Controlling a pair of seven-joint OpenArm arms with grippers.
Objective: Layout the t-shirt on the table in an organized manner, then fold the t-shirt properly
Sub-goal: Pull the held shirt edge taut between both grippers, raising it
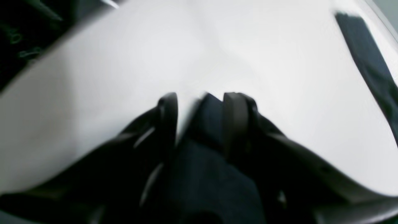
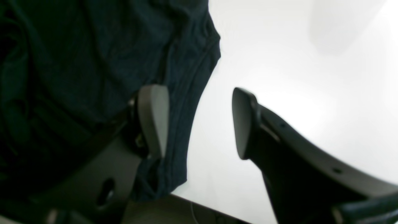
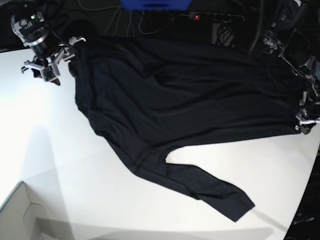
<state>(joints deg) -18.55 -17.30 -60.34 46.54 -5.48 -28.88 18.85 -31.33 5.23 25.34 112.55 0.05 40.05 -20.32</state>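
The black t-shirt lies spread across the white table, with one long sleeve trailing toward the front. My left gripper is at the shirt's right corner. In the blurred left wrist view it is part open around a bunched fold of fabric. My right gripper hovers at the shirt's far-left corner. The right wrist view shows it open, one finger over the cloth and the other over bare table, the hem running between them.
A pale box corner sits at the front left. Behind the table are a blue object, a power strip and cables. The table's curved edge runs down the right side. A dark fabric strip crosses the left wrist view.
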